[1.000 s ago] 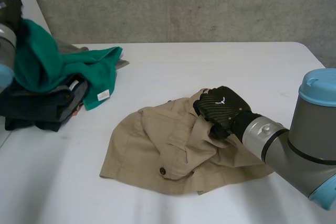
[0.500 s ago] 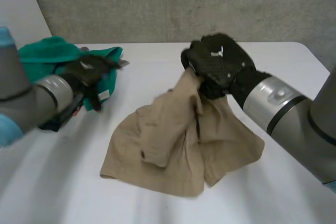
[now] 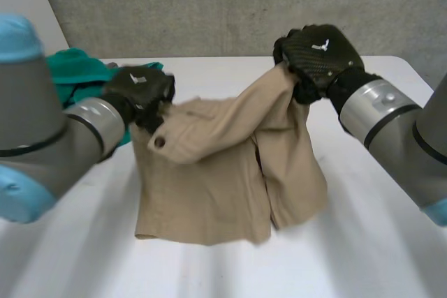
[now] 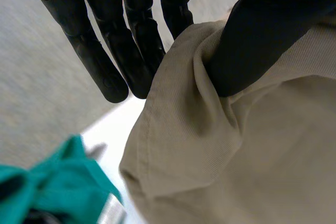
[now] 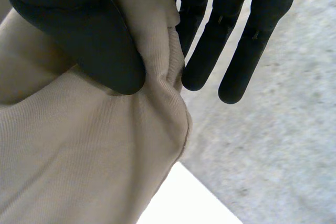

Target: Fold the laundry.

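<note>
1. The tan garment is found lifted by both hands above the white surface; its upper edge is stretched between them and sags in the middle; its lower edge is seen resting on the surface.
2. The left hand is placed at the garment's upper left corner; in the left wrist view the cloth edge is pinched between the thumb and the straight fingers; this hand is recorded as grasping the garment.
3. The right hand is placed at the garment's upper right corner, higher than the left hand; in the right wrist view a fold is clamped by the thumb against the fingers; this hand is likewise recorded as grasping the garment.
4. A dark button is noted on the garment just below the left hand; loose vertical folds are seen in the cloth below the right hand.
5. A green cloth is seen to the garment's left, beyond the left hand; whether it touches the garment cannot be told.
6. A grey wall is noted behind the garment.
</note>
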Controlling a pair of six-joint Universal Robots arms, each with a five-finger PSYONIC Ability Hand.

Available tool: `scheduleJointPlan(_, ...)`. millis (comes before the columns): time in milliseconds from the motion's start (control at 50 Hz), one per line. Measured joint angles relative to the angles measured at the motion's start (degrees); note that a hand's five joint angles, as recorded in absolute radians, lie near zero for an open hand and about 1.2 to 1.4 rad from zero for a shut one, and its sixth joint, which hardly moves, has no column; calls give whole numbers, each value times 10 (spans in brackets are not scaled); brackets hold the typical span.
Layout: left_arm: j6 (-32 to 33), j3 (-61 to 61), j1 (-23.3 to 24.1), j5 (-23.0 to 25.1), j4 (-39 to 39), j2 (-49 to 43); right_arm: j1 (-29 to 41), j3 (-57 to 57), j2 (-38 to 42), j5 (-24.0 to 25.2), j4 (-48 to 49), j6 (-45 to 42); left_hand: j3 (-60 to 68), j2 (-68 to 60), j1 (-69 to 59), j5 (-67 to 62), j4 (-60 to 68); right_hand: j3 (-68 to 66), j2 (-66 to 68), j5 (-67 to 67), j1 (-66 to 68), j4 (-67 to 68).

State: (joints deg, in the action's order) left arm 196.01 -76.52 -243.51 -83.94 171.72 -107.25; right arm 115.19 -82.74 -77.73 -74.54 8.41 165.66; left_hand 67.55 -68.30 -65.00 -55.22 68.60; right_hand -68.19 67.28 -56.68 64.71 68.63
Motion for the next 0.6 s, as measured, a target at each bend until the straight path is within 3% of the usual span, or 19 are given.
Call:
scheduleJointPlan(140,-47,-20,31,6,-6,91,-9,23,65,-5,146,37,4,-3,0,0,0,0,0,0,7,0)
scheduleJointPlan(260,-89,-14,95,-7,2,51,-2,58,159,-7,310,82,10,-3,0,0,0,0,0,0,7,0)
scheduleJointPlan(340,-107,7,126,-25,3,-14,0,79,202,-7,352,98,-4,11,6,5,-14,73,-66,53,-44,-68)
scheduleJointPlan(360,-113,19,136,-32,2,-44,2,103,244,-7,365,107,-97,104,78,66,-97,241,-237,230,-202,-243)
scheduleJointPlan(420,-124,45,150,-44,-6,-102,3,137,290,-12,336,104,-373,383,378,355,-389,489,-490,472,-458,-493)
scheduleJointPlan(480,-132,67,157,-48,-20,-138,1,172,322,-25,270,89,-534,544,513,514,-550,562,-555,539,-521,-562)
scheduleJointPlan(600,-137,76,150,-34,-36,-119,-8,214,316,-67,128,48,-553,567,530,523,-573,563,-555,539,-521,-565)
